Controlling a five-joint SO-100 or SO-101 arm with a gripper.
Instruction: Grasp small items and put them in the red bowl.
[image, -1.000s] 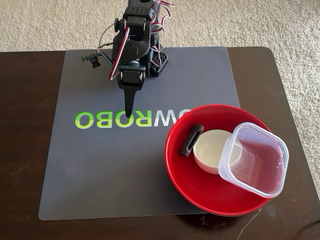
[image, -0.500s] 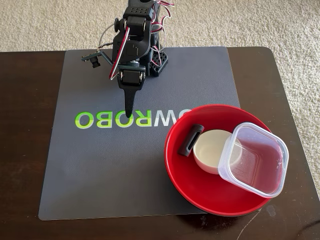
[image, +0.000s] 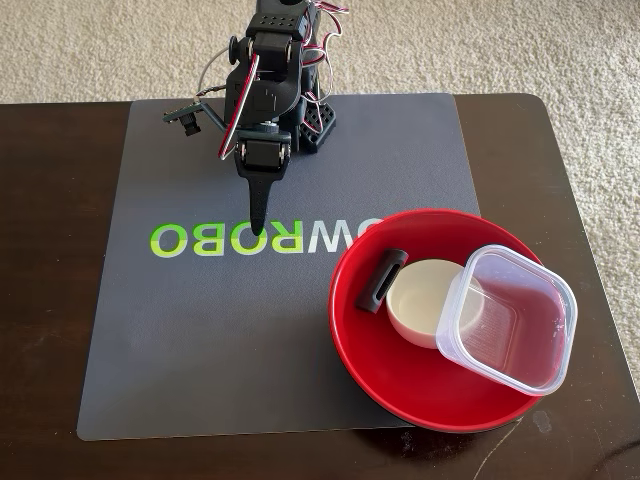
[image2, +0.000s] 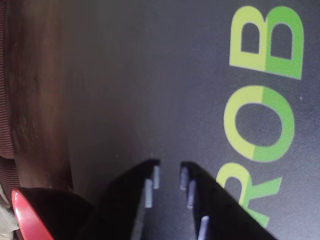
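Observation:
The large glossy red bowl (image: 400, 385) sits on the front right of the mat in the fixed view. Inside it lie a short dark-grey bar (image: 381, 280), a small cream round dish (image: 418, 300) and a clear square plastic tub (image: 512, 322), which leans against the right rim. My gripper (image: 258, 228) hangs point-down over the mat's lettering, left of and behind the bowl. Its fingers are together and hold nothing. In the wrist view the gripper (image2: 169, 167) shows only a narrow slit over bare mat, and a sliver of the red bowl (image2: 24, 212) shows at the bottom left.
A grey mat (image: 200, 330) with green and white letters (image: 190, 240) covers most of the dark wooden table (image: 50, 300). The arm's base (image: 300, 120) stands at the mat's back edge. Beige carpet (image: 500, 40) lies beyond the table.

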